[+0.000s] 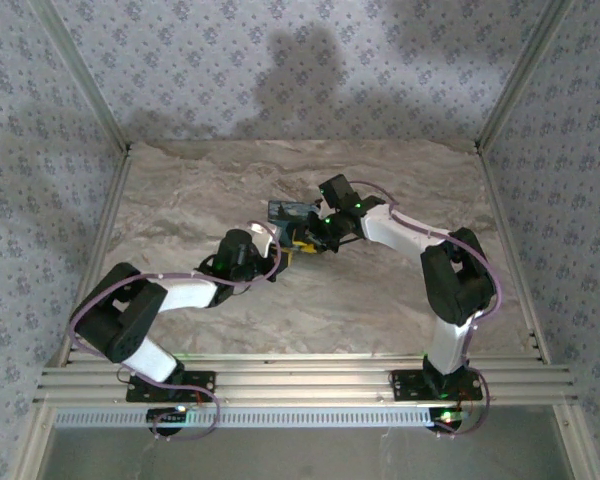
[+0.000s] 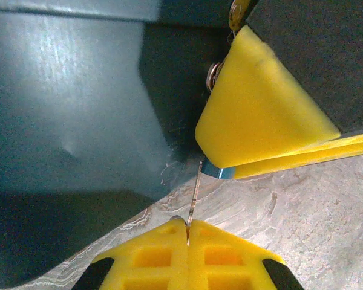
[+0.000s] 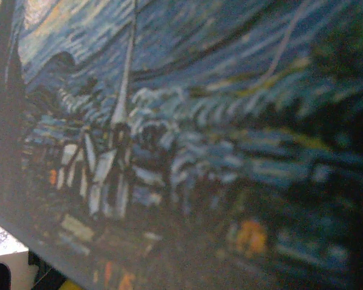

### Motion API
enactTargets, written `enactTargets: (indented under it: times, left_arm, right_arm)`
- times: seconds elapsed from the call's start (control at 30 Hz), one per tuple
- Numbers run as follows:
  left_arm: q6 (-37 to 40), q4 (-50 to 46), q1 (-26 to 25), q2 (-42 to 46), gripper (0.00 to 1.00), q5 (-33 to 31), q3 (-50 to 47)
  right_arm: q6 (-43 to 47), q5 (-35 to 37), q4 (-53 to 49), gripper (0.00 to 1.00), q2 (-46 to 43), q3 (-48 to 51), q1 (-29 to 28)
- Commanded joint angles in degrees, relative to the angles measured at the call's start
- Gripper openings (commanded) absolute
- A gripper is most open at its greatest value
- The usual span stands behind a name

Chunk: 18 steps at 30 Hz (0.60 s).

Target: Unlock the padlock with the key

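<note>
Well, the key (image 2: 194, 193) is a thin, stiff sliver of metal, seen edge-on. My left gripper (image 2: 187, 234) is closed hard on its near end, and the blade points to 12 o'clock in the left wrist view. I judge it light and slick. Against soft pads it could pivot once I twist, so I'd want the grip on the broad head, not the blade.

At 12 o'clock of that blade sits a brassy scrap (image 2: 236, 11) beside the right gripper's yellow pad (image 2: 260, 115). I take the scrap for the padlock, though too little shows to be sure. It should be dense and rigid, and likely to swing, so I'd brace it by the body.

From above, both grippers meet just off the table's (image 1: 400, 300) centre toward 12 o'clock, against the painted box (image 1: 286, 210). The right gripper (image 1: 316, 240) comes in from 4 o'clock, and its jaws are mostly closed.

By my count there is one key, one box, one padlock (in part), and two grippers.
</note>
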<state>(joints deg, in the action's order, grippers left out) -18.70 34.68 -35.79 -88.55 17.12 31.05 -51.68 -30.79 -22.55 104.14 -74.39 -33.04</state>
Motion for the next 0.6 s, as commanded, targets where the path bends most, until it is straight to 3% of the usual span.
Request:
enactTargets:
  times: [0.0,0.57]
  left_arm:
    - [-0.4,1.2,-0.5,-0.1,0.00,0.8,1.5]
    - [-1.2,1.7,-1.2,1.5,0.00,-0.8,-2.3]
  right_arm:
    - [-0.3,0.0,0.3,0.00,-0.1,-1.8,-0.4]
    - [-0.7,1.7,1.0,0.00,-0.4,-1.8,0.0]
